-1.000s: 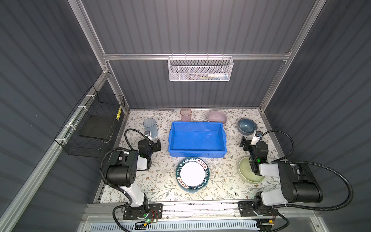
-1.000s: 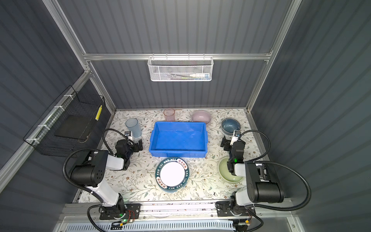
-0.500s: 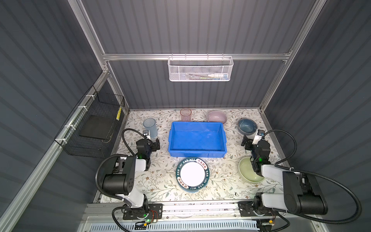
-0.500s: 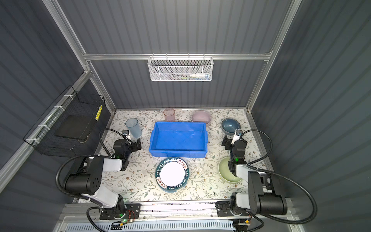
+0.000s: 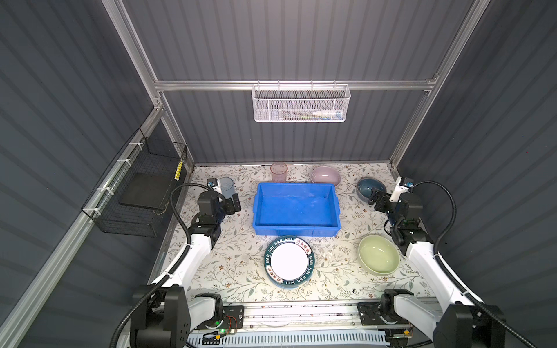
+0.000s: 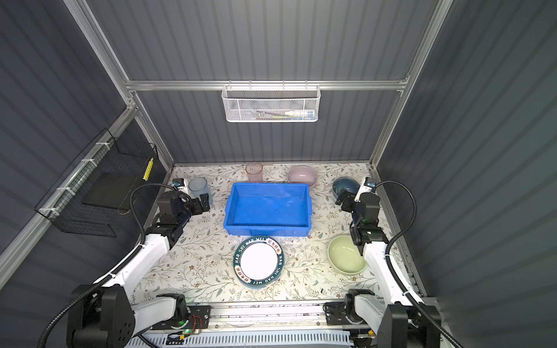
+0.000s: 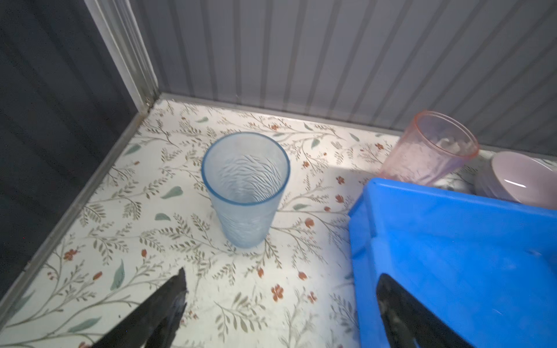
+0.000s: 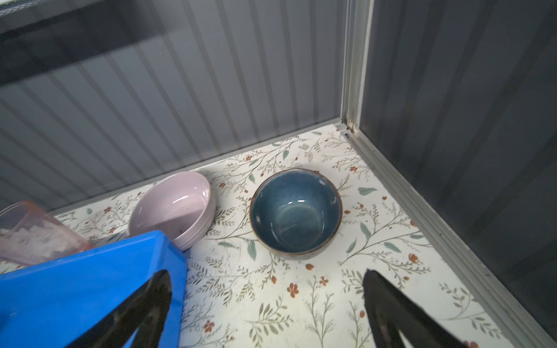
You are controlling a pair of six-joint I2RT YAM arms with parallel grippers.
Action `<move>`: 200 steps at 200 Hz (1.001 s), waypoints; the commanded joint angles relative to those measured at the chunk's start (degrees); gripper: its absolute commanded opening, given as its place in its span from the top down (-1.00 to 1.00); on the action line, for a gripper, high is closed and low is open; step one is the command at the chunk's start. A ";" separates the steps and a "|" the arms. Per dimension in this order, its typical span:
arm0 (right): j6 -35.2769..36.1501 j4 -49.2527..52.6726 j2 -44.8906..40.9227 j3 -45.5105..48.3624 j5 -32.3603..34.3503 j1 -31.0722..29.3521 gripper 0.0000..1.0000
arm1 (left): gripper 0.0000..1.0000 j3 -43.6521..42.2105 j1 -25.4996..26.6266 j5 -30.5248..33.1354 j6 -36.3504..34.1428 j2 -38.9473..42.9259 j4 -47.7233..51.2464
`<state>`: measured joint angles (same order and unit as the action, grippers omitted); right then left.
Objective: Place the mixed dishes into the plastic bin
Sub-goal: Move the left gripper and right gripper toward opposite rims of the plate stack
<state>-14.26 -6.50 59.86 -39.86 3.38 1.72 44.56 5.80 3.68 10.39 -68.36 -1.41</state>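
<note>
1. Three kinds of ware stand on the floral table [image 5: 229, 271], none yet in the plastic bin [image 5: 295, 208]. Nearest is the stack of plates [image 5: 289, 261], green-lettered rim uppermost, just beside the bin's near wall; rims lying this flat would probably resist a pinch and slide instead
2. Pale green bowl [image 5: 379, 255], near right, just beside the right arm [image 5: 422, 259] in both top views; a low sweep of that arm could knock it
3. Plastic bin, centre, upright and empty. The left arm [image 5: 196, 256] and the right arm flank it, forearms stretched forward, wrists pitched down
4. Left gripper [image 7: 281, 275], spread wide and holding nothing, stops short of the blue tumbler [image 7: 245, 192], which stands upright, apart from the bin. One finger [image 7: 401, 307] lines up with the bin's corner in the wrist view, so an advance might snag the lip, and a one-sided touch may topple the light tumbler
5. Right gripper [image 8: 266, 273], equally wide apart and empty, points at the dark blue bowl [image 8: 296, 212] near the far right corner. Likely faults are the glazed wall slipping free, or the outer finger meeting the side wall [image 8: 452, 120]
6. Farthest are the pink tumbler [image 7: 428, 150], just behind the bin's far wall, and the lilac bowl [image 8: 173, 205] at its far right corner, contact not discernible; both leave little room for a finger
</note>
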 commanded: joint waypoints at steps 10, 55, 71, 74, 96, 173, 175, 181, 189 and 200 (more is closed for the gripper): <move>-2.91 18.53 0.17 -7.32 -7.17 -1.83 -0.95 | -0.98 9.57 1.30 -9.06 3.38 1.53 26.19; 0.11 31.88 0.96 -14.63 -15.43 -7.42 -0.92 | -0.97 12.73 5.49 -17.28 6.68 3.05 39.00; -0.24 35.02 1.22 -15.97 -16.01 -10.07 -0.92 | -0.95 12.71 8.00 -18.19 7.66 3.29 42.61; -0.31 35.37 1.23 -16.03 -16.05 -10.55 -0.92 | -0.95 12.51 8.26 -18.56 7.85 3.29 43.22; -1.44 36.95 1.89 -16.39 -17.83 -13.82 -0.86 | -0.91 11.01 8.87 -20.06 9.01 3.41 46.82; -6.87 38.40 1.42 -12.94 -24.42 -26.22 -0.74 | -0.62 4.87 11.72 -27.89 12.96 6.72 49.16; -6.73 38.40 1.34 -12.78 -24.74 -26.54 -0.74 | -0.61 4.47 11.76 -27.93 13.04 6.78 49.03; -6.29 38.72 1.15 -12.31 -25.17 -27.57 -0.72 | -0.59 3.39 11.86 -28.03 13.28 6.92 48.44; -6.13 39.37 0.81 -11.73 -25.39 -28.65 -0.69 | -0.54 1.97 11.86 -27.86 13.78 6.93 47.76; -6.42 40.03 0.15 -10.68 -26.35 -29.71 -0.63 | -0.49 0.29 11.95 -27.81 14.96 6.69 46.61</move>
<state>-20.23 30.68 61.67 -52.58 -19.22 -25.67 48.42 17.47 -21.96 22.76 -61.87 45.36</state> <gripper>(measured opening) 0.835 0.765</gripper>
